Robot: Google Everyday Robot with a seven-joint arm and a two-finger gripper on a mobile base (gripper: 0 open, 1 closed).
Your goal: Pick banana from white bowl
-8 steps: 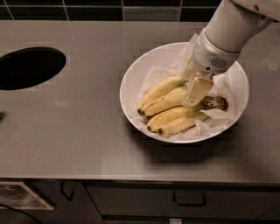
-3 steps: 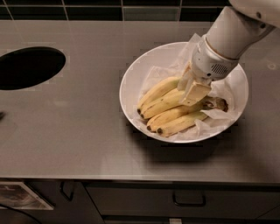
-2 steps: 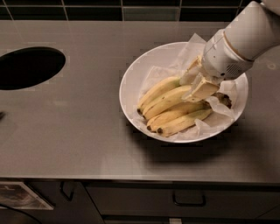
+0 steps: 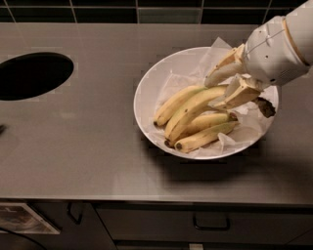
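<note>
The white bowl [image 4: 143, 88] stands on the grey counter, right of centre, lined with white paper. Several yellow bananas lie in it. The banana [image 4: 191, 113], the longest, runs from lower left up to the right, and its dark brown stem stub [image 4: 266, 107] pokes out beyond the gripper. My gripper [image 4: 215, 95] reaches in from the upper right over the bowl's right half. Its two beige fingers [image 4: 222, 73] are closed on either side of the banana's stem end. Part of that end is hidden behind the lower finger.
A round dark hole [image 4: 32, 75] is cut into the counter at the far left. Dark tiles [image 4: 146, 10] line the wall at the back. Drawers with handles [image 4: 211, 225] sit below the counter's front edge. Crumpled paper [image 4: 244, 131] lines the bowl.
My arm has swung to the right and tilted. The gripper has moved with it, and the banana's dark stem stub has shifted right and slightly up.
</note>
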